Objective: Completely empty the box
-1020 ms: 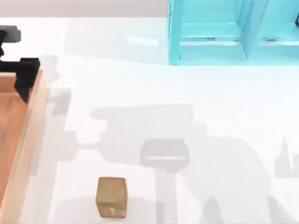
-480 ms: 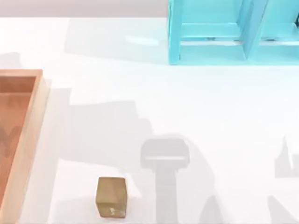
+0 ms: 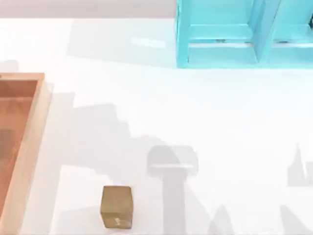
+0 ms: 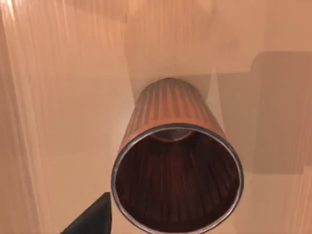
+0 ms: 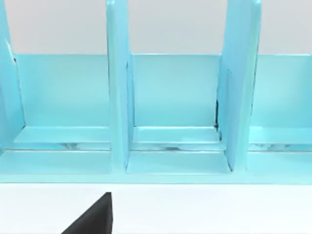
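Left wrist view: a ribbed cup (image 4: 176,161) stands upright on the floor of the box (image 3: 19,147) at the table's left, likely light, stiff, slippery, best pinched across the rim; jaw state cannot be told.

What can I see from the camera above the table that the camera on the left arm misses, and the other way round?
From above: the white table, a small tan cube standing on it outside the box, and a light blue shelf unit at the far edge. From the left wrist: an orange-brown ribbed cup, open mouth toward the camera, over the wooden floor. Both show the box and its orange-brown floor.
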You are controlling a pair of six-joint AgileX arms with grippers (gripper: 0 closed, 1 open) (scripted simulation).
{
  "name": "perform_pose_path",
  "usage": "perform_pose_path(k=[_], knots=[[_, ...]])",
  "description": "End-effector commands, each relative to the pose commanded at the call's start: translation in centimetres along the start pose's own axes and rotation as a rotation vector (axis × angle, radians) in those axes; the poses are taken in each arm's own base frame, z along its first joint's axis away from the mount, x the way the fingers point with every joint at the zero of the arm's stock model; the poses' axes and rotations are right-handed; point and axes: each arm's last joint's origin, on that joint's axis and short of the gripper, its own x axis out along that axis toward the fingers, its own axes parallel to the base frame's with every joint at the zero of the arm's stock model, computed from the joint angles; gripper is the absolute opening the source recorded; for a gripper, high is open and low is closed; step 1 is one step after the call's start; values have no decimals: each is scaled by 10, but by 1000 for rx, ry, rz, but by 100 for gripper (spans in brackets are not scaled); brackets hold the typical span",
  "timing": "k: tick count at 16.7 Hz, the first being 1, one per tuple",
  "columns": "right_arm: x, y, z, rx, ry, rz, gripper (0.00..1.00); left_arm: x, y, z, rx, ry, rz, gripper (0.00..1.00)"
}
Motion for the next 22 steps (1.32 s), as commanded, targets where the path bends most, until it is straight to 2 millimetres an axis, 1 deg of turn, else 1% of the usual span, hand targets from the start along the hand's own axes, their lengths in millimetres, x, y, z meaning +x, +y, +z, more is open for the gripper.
perform_pose_path(k=[3, 5, 7, 11, 22], knots=[[0, 0, 0, 0, 0, 0, 100, 30, 1, -2, 0, 0, 0, 100], [0, 0, 0, 0, 0, 0, 100, 44, 2, -4, 0, 1, 0, 100], [0, 0, 0, 0, 0, 0, 100, 51, 2, -5, 0, 0, 0, 100], [0, 0, 0, 0, 0, 0, 100, 51, 2, -5, 0, -1, 0, 100], [0, 0, 0, 0, 0, 0, 100, 51, 2, -5, 0, -1, 0, 17]])
